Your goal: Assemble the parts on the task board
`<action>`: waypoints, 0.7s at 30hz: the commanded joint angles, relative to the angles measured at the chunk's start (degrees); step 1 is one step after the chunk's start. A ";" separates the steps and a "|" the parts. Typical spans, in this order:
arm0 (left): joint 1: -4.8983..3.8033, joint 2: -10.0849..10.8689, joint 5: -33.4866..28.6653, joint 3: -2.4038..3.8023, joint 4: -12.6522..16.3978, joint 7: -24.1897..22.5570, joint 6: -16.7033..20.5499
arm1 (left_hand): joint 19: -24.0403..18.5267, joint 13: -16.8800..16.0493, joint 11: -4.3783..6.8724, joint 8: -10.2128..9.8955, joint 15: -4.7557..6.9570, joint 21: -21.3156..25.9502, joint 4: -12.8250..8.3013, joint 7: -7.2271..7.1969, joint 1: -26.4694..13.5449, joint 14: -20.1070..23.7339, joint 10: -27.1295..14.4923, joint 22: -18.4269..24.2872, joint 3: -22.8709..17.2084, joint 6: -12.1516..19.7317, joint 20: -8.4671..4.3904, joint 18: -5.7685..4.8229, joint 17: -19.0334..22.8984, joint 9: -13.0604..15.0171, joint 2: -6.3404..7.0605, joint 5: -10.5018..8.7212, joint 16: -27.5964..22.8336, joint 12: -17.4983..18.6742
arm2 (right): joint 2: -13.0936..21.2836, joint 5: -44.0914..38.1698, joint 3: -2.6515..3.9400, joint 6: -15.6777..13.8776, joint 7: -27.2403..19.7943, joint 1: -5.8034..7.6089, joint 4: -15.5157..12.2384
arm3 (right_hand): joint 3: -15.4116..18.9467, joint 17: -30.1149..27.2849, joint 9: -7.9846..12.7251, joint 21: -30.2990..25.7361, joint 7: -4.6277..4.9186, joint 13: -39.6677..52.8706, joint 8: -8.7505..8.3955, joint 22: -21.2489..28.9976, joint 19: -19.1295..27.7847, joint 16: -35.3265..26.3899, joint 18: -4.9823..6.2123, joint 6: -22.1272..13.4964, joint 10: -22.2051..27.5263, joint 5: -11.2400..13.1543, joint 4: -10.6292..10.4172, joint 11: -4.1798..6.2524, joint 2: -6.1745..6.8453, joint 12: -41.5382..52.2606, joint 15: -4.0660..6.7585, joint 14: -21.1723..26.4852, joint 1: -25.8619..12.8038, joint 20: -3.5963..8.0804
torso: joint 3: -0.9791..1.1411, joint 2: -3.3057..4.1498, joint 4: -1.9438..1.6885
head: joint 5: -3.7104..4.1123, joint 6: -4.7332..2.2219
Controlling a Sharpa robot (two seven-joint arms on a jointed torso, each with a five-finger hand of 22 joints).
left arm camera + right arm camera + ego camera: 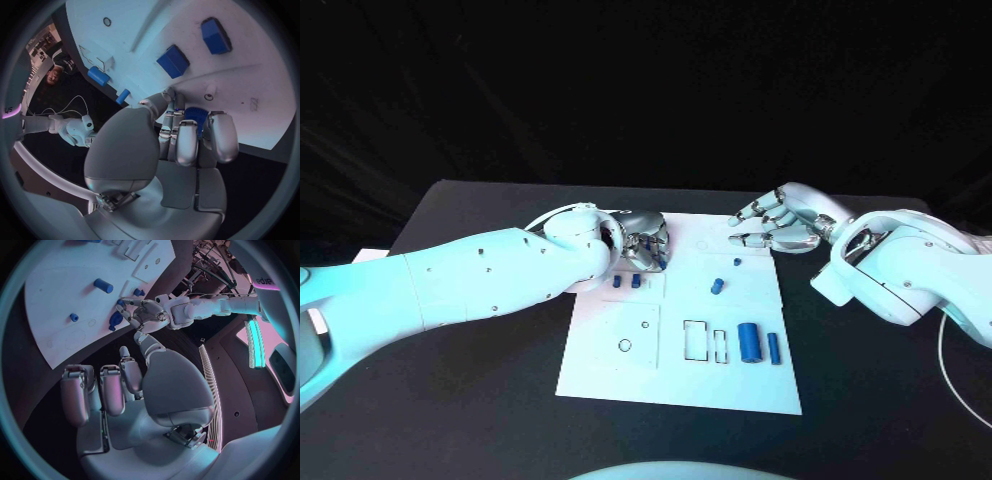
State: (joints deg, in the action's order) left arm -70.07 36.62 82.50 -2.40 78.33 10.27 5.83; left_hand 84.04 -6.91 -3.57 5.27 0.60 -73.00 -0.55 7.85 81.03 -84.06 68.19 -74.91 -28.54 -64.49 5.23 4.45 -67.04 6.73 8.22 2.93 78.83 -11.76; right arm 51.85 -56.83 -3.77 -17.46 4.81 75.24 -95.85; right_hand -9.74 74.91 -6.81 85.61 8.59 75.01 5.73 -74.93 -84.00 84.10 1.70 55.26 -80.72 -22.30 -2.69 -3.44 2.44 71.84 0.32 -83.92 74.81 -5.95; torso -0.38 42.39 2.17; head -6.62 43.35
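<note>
The white task board (682,385) lies in the middle of the black table. My left hand (642,241) hovers over its far left corner, and its fingers (187,142) curl round a small blue part (195,114). Two blue blocks (626,282) sit just before that hand, also seen close up as blue blocks (173,61). A small blue piece (717,286) lies mid-board. A blue cylinder (750,343) and a thin blue pin (773,347) lie at the near right. My right hand (776,226) hangs at the board's far right edge, fingers (109,390) curled in, holding nothing.
Rectangular slots (695,340) and a round hole (625,345) are cut in the near half of the board. A tiny blue peg (737,263) sits near the far right. Bare black table (473,400) surrounds the board on both sides.
</note>
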 commanded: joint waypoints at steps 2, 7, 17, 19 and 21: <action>0.51 0.04 -1.41 -0.35 0.23 -0.84 -0.57 | 1.07 0.09 -0.11 0.13 0.49 -0.03 -0.01 0.00 -0.17 -1.72 0.40 -3.86 -0.27 -0.44 -0.46 -0.77 0.12 0.05 -0.41 0.14 0.17 0.34 | -0.07 -0.10 0.00 0.61 -0.49 -0.03 -0.08 | -0.32 4.96 0.06 -0.30 0.10 2.48 -0.34 -6.18 0.02 -0.27 0.49 0.42 0.21 -0.19 0.10 -0.05 -0.07 0.10 0.43 -3.87 0.43 0.44 | -0.02 -0.01 -0.01 | 0.00 -0.02; 0.52 0.56 -2.50 -0.21 0.74 -0.87 0.39 | 1.03 0.12 -0.16 -0.01 0.46 0.12 -0.04 0.08 -0.36 -1.69 0.44 -3.78 -0.23 -0.40 -0.47 -0.75 0.24 -0.03 -0.28 0.14 0.12 0.60 | -0.09 -0.07 0.00 0.65 -0.51 -0.03 -0.02 | -0.32 4.96 0.06 -0.30 0.10 2.48 -0.34 -6.18 0.02 -0.27 0.49 0.42 0.21 -0.19 0.10 -0.05 -0.07 0.10 0.43 -3.87 0.43 0.44 | -0.05 -0.03 -0.02 | 0.05 -0.13; 0.50 2.62 -6.14 1.55 2.78 -0.82 1.93 | 0.97 0.17 -0.25 -0.19 0.41 0.37 -0.04 0.20 -0.64 -1.62 0.50 -3.64 -0.19 -0.35 -0.46 -0.71 0.45 -0.14 -0.14 0.15 0.03 0.96 | -0.12 0.00 0.00 0.70 -0.54 -0.04 0.28 | -0.32 4.96 0.06 -0.30 0.10 2.48 -0.34 -6.18 0.02 -0.27 0.49 0.42 0.21 -0.19 0.10 -0.05 -0.07 0.10 0.43 -3.87 0.43 0.44 | -0.02 -0.06 -0.08 | -0.06 -0.38; 0.50 3.21 -6.89 1.99 3.31 -0.86 2.23 | 0.97 0.17 -0.25 -0.19 0.41 0.37 -0.04 0.20 -0.64 -1.62 0.50 -3.64 -0.19 -0.35 -0.46 -0.71 0.45 -0.14 -0.14 0.15 0.03 0.96 | -0.12 0.04 0.00 0.72 -0.54 -0.04 0.34 | -0.32 4.96 0.06 -0.30 0.10 2.48 -0.34 -6.18 0.02 -0.27 0.49 0.42 0.21 -0.19 0.10 -0.05 -0.07 0.10 0.43 -3.87 0.43 0.44 | -0.01 -0.03 -0.05 | -0.07 -0.48; 0.49 3.82 -7.48 2.34 3.75 -0.87 2.48 | 0.97 0.19 -0.26 -0.24 0.39 0.39 -0.06 0.22 -0.68 -1.62 0.50 -3.63 -0.20 -0.33 -0.45 -0.70 0.44 -0.17 -0.10 0.15 0.04 1.04 | -0.13 0.06 0.00 0.75 -0.54 -0.05 0.39 | -0.34 4.94 0.06 -0.32 0.10 2.48 -0.34 -6.16 0.03 -0.28 0.49 0.43 0.21 -0.19 0.07 -0.05 -0.08 0.10 0.43 -3.87 0.40 0.44 | -0.04 -0.02 -0.07 | -0.05 -0.49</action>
State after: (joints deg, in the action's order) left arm -69.56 40.23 77.81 -0.16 81.68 9.95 7.31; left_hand 84.04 -6.76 -3.77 5.26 0.60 -73.00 -0.55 7.85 81.03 -84.06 68.39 -74.90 -28.54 -64.48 5.22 4.45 -66.63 6.65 8.22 2.93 78.83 -11.09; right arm 51.78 -56.73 -3.77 -17.42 4.75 75.24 -95.49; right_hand -9.74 74.90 -6.82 85.61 8.59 75.01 5.73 -74.91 -84.00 84.10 1.70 55.26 -80.72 -22.30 -2.69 -3.44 2.44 71.84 0.32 -83.92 74.81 -5.95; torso -0.41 42.35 2.10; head -6.66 42.90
